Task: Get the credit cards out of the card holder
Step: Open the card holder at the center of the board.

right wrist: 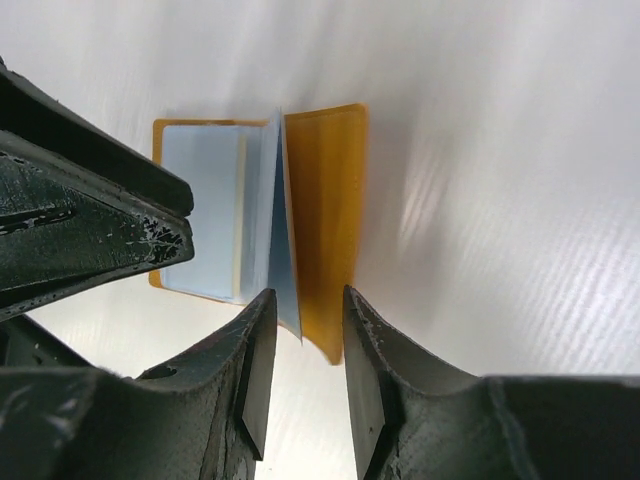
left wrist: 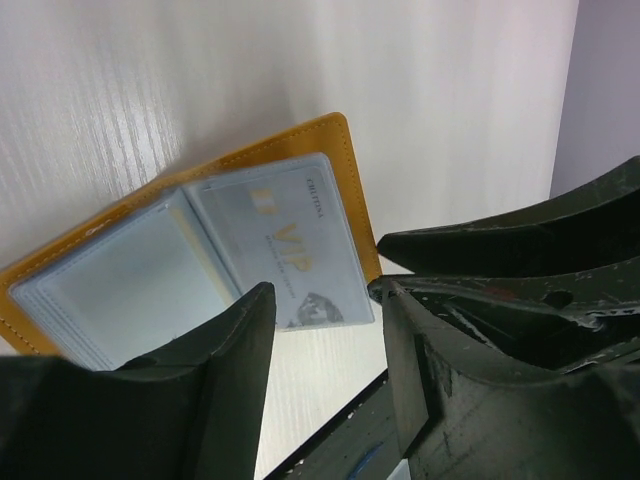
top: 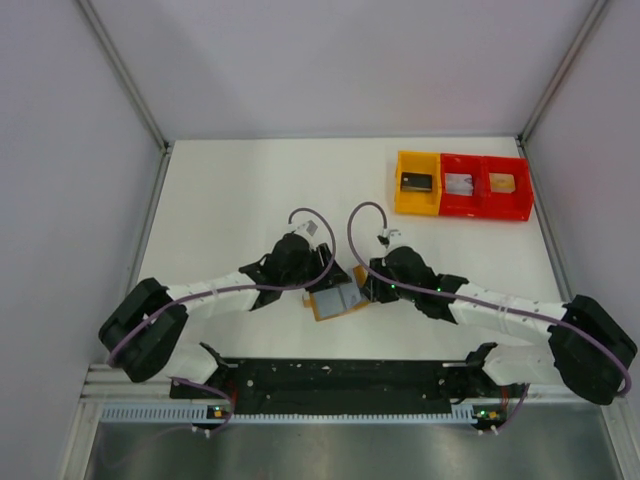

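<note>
A matte white table is sitting between pale grey walls, with a yellow tray and red trays lying at its far right corner. By the middle of the near edge, the tan card holder is lying half open, a pale credit card showing under a clear sleeve. The left gripper is hovering with its fingers spread and empty. The right gripper is straddling the raised flap, but whether it is pinching it cannot be told.

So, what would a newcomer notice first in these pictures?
First, the open tan card holder near the middle of the table, with the left claw and right claw meeting over it. The left wrist view shows a pale card marked VIP inside it. At the far right stand a yellow tray and a red tray.
</note>
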Motion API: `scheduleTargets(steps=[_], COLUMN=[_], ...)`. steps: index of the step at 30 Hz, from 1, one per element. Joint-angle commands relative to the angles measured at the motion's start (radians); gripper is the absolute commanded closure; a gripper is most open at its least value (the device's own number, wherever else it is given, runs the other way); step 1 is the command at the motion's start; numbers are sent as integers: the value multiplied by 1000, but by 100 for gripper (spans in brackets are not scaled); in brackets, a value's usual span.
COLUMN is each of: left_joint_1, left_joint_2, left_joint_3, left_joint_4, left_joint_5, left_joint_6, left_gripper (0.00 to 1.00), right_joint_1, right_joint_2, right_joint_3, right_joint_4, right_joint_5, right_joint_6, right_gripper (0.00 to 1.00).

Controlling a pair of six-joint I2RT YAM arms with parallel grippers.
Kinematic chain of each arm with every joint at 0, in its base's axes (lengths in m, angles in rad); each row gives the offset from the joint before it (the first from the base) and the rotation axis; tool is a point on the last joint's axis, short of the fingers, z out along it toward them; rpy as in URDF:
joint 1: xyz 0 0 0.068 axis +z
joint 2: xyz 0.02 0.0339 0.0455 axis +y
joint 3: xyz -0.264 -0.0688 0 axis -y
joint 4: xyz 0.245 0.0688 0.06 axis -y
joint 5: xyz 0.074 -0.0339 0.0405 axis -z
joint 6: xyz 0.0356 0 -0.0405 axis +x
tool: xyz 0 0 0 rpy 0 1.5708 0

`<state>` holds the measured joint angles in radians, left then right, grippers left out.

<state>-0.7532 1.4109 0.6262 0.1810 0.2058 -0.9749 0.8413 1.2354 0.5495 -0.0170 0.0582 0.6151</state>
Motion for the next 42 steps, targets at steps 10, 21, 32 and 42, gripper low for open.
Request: scheduleTargets(steps=[10,21,32,42], left_joint_1=[5,9,37,37], left_joint_2=[-84,-29,62,99], left_joint_3=[-51,-54,-37,-51], left_joint_4=[41,57,94,136], left_joint_5=[-14,-8,32,55], left_joint_6=[2,5,2,-34], left_gripper=[51,61,62,61], right_joint_1=[-8,-8,-87,-128], right_joint_2=[-70,10,122,202], right_joint_3=[66,116,124,-11], right_joint_4=[-38,8,83,201], right_joint_5=[25,-21,-153,-248], right_joint_6=[-32,-44,0,80], right_gripper=[74,88,91,93])
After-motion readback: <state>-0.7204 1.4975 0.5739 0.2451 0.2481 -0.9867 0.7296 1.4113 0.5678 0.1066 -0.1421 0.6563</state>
